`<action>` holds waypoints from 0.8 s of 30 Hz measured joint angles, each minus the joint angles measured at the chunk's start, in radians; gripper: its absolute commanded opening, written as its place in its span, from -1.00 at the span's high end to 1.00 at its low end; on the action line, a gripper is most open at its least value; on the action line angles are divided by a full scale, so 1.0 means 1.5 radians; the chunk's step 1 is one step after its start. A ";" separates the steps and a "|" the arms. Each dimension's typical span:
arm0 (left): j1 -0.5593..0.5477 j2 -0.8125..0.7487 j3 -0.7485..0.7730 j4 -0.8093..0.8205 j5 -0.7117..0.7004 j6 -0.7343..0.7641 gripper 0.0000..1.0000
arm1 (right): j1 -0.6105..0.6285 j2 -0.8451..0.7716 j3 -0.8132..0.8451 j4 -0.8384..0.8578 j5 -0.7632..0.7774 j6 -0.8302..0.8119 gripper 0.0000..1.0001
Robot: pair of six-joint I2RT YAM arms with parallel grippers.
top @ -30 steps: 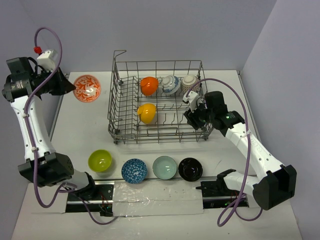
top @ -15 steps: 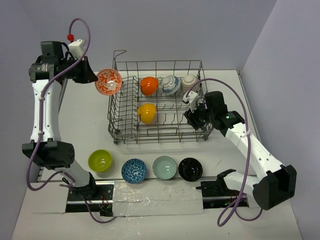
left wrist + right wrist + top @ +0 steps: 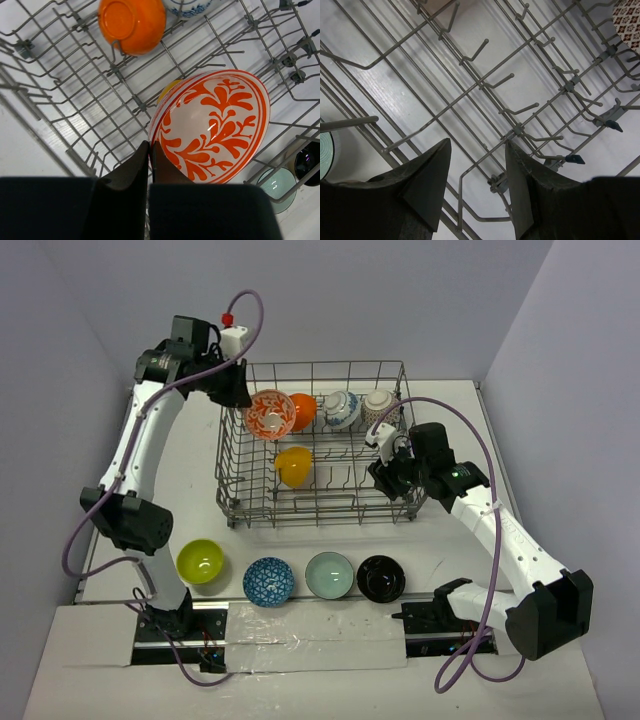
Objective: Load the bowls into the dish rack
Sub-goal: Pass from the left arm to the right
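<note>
From above, the left arm reaches over the far-left corner of the dish rack (image 3: 320, 366). The left pincer (image 3: 250, 405) is clenched on the rim of the red-and-white bowl (image 3: 270, 415), which hangs tilted above the rack's left side, just beside the orange bowl (image 3: 298, 411). Along the rack's far row, after the orange bowl, sit the blue-and-white bowl (image 3: 340, 409) and the white-patterned bowl (image 3: 378, 405). The yellow bowl (image 3: 293, 466) stands on edge one row nearer. On the surface (image 3: 170, 490), in a line in front of the rack, lie the lime green bowl (image 3: 200, 561), the blue-patterned bowl (image 3: 268, 581), the pale teal bowl (image 3: 329, 575) and the black bowl (image 3: 381, 578). The right pincer (image 3: 388, 472) hovers at the rack's right wall.

At the left wrist, the left pincer (image 3: 150, 155) grips the rim of the red-and-white bowl (image 3: 212, 125), its patterned inside facing the camera. Rack wires (image 3: 75, 100) run below, with the orange bowl (image 3: 132, 24) bottom-up among the tines and a sliver of the yellow bowl (image 3: 167, 90) behind the held one. The pale teal bowl (image 3: 272, 182) and the black bowl (image 3: 307, 160) show through the wires at lower right.

At the right wrist, the right pincer (image 3: 477, 165) is released and holds nothing, its jaws spread above bare tines (image 3: 485, 85). The white-patterned bowl (image 3: 627, 22) shows at the top right corner.
</note>
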 measured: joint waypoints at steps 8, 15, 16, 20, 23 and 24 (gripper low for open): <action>-0.061 0.053 0.028 -0.018 -0.009 0.020 1.00 | 0.006 0.000 0.011 -0.009 -0.044 -0.005 -0.08; -0.095 0.109 0.068 -0.029 -0.005 0.040 1.00 | 0.035 -0.003 0.091 -0.022 -0.103 -0.106 -0.10; -0.098 0.117 0.074 -0.031 -0.005 0.043 1.00 | 0.036 -0.005 0.098 -0.021 -0.114 -0.130 -0.08; -0.110 0.147 0.087 -0.034 -0.004 0.052 1.00 | 0.036 0.025 0.148 -0.028 -0.173 -0.208 -0.01; -0.119 0.170 0.106 -0.046 -0.003 0.056 1.00 | 0.038 0.071 0.186 -0.027 -0.215 -0.244 -0.01; -0.122 0.178 0.114 -0.048 -0.002 0.056 1.00 | 0.041 0.090 0.198 -0.027 -0.225 -0.253 0.00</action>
